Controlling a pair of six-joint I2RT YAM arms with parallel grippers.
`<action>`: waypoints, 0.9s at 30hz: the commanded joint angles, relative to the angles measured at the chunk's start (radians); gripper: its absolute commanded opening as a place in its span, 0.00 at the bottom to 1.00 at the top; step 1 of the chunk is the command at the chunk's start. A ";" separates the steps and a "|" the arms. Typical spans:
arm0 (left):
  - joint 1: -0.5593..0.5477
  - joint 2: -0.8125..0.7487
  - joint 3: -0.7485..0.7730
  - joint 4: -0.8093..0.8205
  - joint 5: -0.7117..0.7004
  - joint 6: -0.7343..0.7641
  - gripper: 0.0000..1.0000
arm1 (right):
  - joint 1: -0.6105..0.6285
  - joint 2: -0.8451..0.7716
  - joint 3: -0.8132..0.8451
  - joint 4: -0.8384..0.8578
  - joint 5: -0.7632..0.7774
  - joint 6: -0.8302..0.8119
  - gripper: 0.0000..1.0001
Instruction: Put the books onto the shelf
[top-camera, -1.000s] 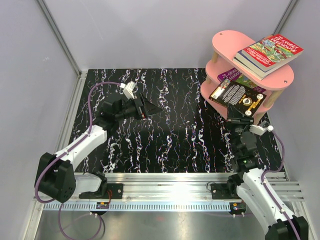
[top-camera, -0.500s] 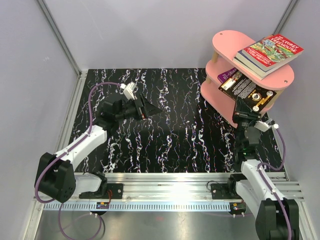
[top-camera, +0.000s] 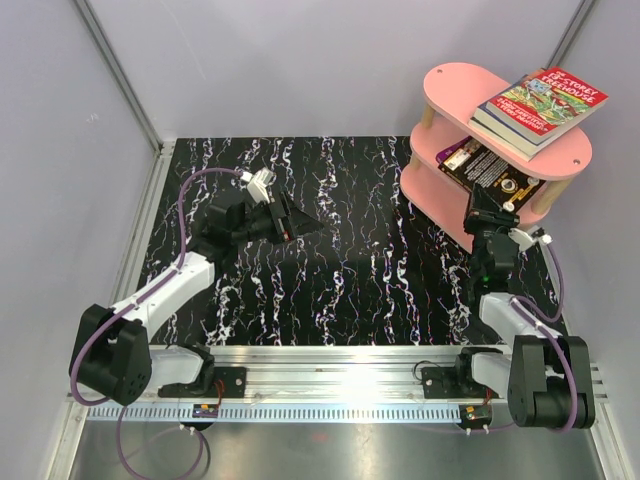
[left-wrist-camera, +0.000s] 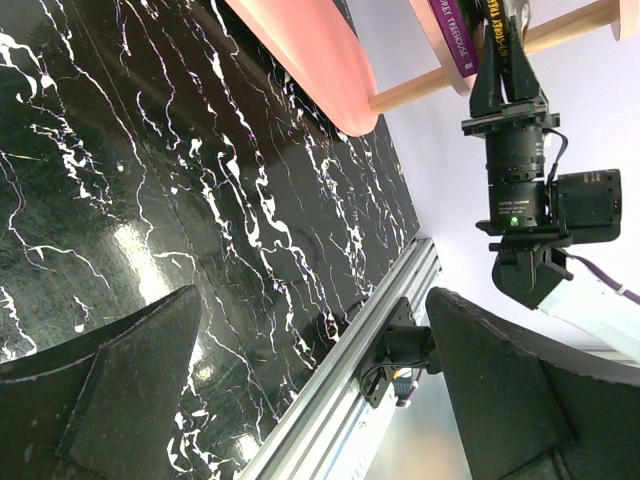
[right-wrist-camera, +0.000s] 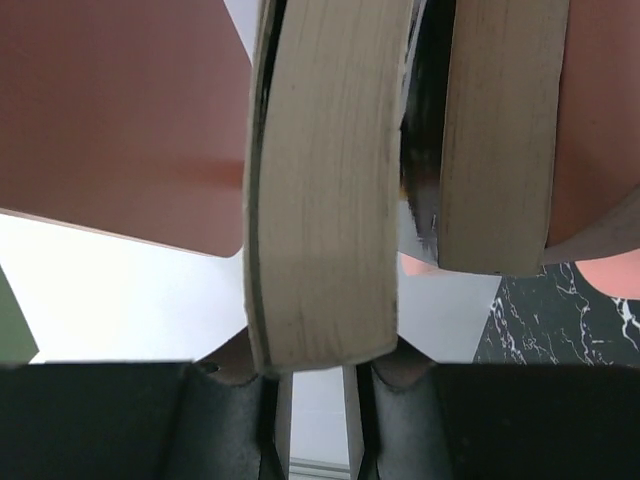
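Black-covered book (top-camera: 495, 170): tilted, leading end in the middle tier of the pink shelf (top-camera: 455, 78), just beside a purple book (top-camera: 457, 152); near edge clamped between the right fingers (top-camera: 484, 208); red-covered stack (top-camera: 540, 100) on the top board; left fingers (left-wrist-camera: 120, 390) spread wide, holding nothing, above the desk (top-camera: 350, 270).

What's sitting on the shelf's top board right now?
A red Storey Treehouse book tops a stack on the shelf's top board; covers beneath it are hidden.
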 joint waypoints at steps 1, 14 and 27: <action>0.006 0.003 -0.005 0.052 0.019 0.011 0.99 | -0.007 -0.007 0.042 0.077 -0.037 0.051 0.00; 0.008 0.031 -0.014 0.086 0.041 -0.004 0.99 | -0.007 0.032 0.152 -0.156 0.008 0.076 0.00; 0.020 0.032 -0.022 0.092 0.057 -0.010 0.99 | -0.007 0.119 0.217 -0.178 0.022 0.103 0.17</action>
